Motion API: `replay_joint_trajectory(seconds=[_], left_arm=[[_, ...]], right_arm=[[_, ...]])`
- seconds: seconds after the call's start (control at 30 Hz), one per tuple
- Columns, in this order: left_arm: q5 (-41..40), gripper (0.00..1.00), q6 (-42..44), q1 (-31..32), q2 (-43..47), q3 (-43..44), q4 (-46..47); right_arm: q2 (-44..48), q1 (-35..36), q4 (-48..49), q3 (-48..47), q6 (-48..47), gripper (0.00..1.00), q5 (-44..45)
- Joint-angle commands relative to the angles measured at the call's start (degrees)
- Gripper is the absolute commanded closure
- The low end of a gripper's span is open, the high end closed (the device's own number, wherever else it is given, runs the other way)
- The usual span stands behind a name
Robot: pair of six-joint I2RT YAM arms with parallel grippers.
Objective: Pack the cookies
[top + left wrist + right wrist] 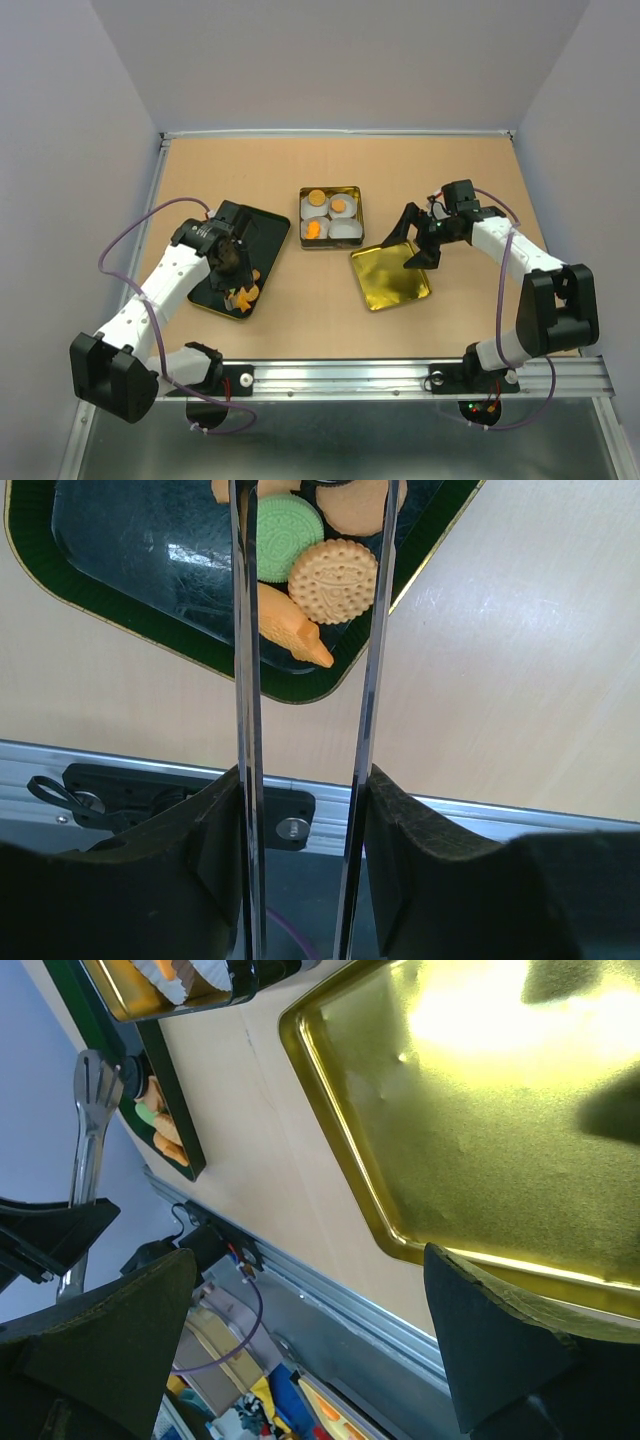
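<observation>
The cookies lie at the near end of a black tray. In the left wrist view a green cookie, a round orange one and a pointed orange one show on the tray. My left gripper is shut on metal tongs. The tong blades are spread and straddle the round orange cookie. A gold tin holds white paper cups with three orange cookies. My right gripper is open and empty above the gold lid.
The lid lies flat right of the tin, near the table's front edge. The right wrist view shows the metal front rail, the black tray and the tongs. Grey walls enclose the table.
</observation>
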State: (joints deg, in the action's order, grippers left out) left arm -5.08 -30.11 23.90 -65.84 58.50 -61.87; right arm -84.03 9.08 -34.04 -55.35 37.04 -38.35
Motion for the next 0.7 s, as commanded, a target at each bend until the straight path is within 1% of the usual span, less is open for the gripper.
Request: replay_joint_trajectory(seconds=[0.0,0.17,0.53,0.67], left_arm=[[-0.5,0.45,0.8,-0.2,-0.2,-1.3,0.2],[-0.7,0.45,0.8,-0.2,-0.4,-1.7,0.4],[1.6,0.45,2.0,-0.2,-1.7,-1.8,1.9],[2.2,0.42,2.2,-0.1,-2.0,-1.9,2.2]], right_arm=[[0.0,0.4,1.5,-2.0,-1.2,0.0,-0.1],[0.0,0.4,1.5,-1.9,-1.2,0.0,-0.1],[-0.3,0.4,1.5,-1.9,-1.4,0.0,-0.1],[-0.3,0.4,1.6,-2.0,-1.4,0.0,-0.1]])
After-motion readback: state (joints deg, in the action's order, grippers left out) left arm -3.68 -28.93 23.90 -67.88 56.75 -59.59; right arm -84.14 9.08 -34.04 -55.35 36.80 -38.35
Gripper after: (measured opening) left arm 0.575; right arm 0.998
